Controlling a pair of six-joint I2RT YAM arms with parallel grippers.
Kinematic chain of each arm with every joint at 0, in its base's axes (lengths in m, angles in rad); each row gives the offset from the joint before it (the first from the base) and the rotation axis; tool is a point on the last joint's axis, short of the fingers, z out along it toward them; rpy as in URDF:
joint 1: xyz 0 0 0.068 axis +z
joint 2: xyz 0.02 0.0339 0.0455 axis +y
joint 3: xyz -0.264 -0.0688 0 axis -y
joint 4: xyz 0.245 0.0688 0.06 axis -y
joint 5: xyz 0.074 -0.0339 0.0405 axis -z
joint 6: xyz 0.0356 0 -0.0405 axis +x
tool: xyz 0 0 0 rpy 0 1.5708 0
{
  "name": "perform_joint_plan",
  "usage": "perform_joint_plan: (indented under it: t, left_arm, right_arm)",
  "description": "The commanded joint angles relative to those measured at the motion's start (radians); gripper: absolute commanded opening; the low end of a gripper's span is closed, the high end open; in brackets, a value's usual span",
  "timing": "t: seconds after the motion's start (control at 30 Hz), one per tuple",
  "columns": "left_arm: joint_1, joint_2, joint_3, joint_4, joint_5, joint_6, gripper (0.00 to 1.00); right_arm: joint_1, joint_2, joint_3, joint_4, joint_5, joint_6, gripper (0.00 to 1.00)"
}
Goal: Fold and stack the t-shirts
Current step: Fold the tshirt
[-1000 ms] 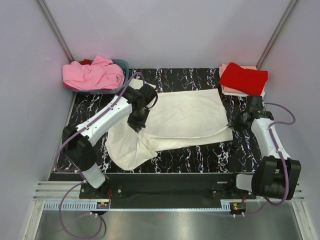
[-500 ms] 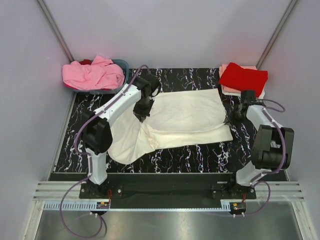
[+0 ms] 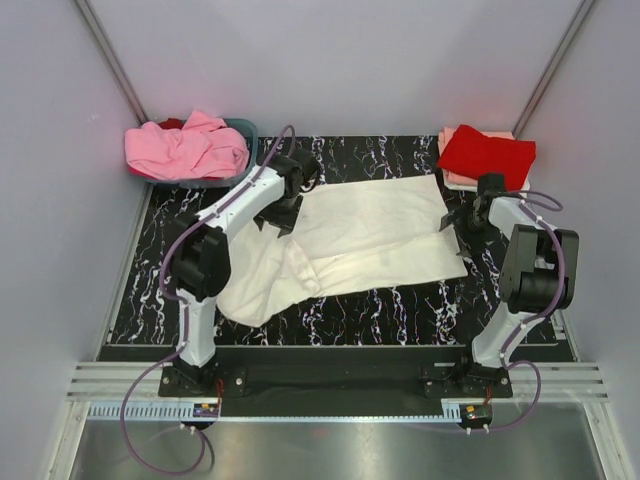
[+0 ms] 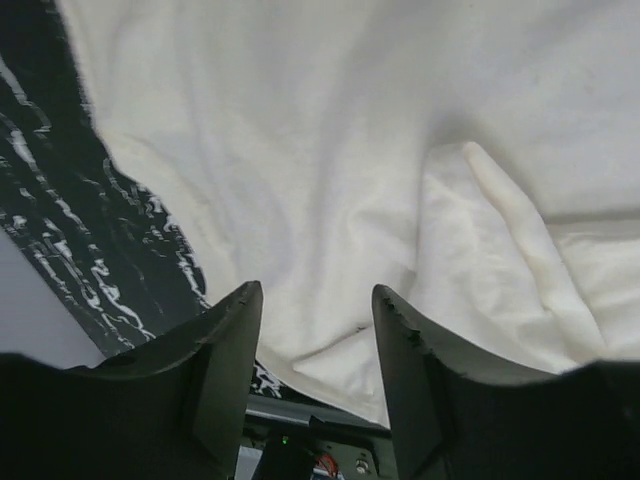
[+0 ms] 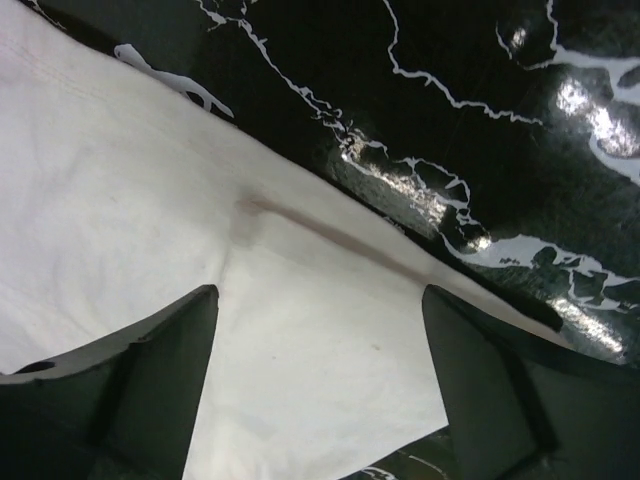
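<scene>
A cream t-shirt [image 3: 370, 235] lies spread across the middle of the black marble table [image 3: 400, 310], its left part rumpled toward the near side. My left gripper [image 3: 281, 217] hovers over the shirt's back left part, open, and the left wrist view shows creased cream cloth [image 4: 330, 180] and some black marble below its jaws [image 4: 315, 295]. My right gripper [image 3: 456, 222] stands open over the shirt's right edge [image 5: 300, 300], nothing between its fingers [image 5: 318, 292]. A folded red t-shirt [image 3: 487, 157] tops a pale pink folded one at the back right.
A blue basket [image 3: 243, 130] at the back left holds a heap of pink t-shirts [image 3: 188, 150]. Grey walls close in the table at the back and on both sides. The arms' bases and a metal rail [image 3: 330, 385] line the near edge.
Both grippers have opened and let go of the cream shirt. The left arm swung toward the back and the right gripper drew in over the shirt's right edge. The shirt's upper layer stayed rumpled on the left.
</scene>
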Motion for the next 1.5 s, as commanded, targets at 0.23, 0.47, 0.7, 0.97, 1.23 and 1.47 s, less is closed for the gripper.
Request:
perform_joint_plan:
  t: [0.23,0.47,0.7,0.97,1.23,1.47]
  left_arm:
    - [-0.388,-0.440,-0.415,0.230,-0.344,-0.152,0.54]
    - [-0.523,-0.347,-0.508,0.330,-0.348,-0.206,0.49]
    - [-0.565,-0.182,-0.454,0.373,-0.354,-0.203,0.49]
    - [-0.566,-0.159,-0.489,0.425,-0.322,-0.204,0.50]
    - [-0.585,-0.197,-0.514,0.425,-0.293,-0.238,0.52]
    - [-0.612,-0.199,-0.541,0.417,-0.299,-0.275,0.52]
  right_arm:
    - [-0.003,-0.131,-0.008,-0.016,0.056,-0.039,0.98]
    - [0.005,-0.537,-0.361,0.163,-0.157,-0.033,0.98]
    - [0.034,-0.879,-0.778,0.425,-0.326,0.020,0.97]
    - [0.042,-0.921,-0.863,0.522,-0.338,0.027,0.97]
    - [0.043,-0.800,-0.854,0.579,-0.364,0.024,0.95]
    - [0.045,-0.792,-0.855,0.585,-0.366,0.024,0.95]
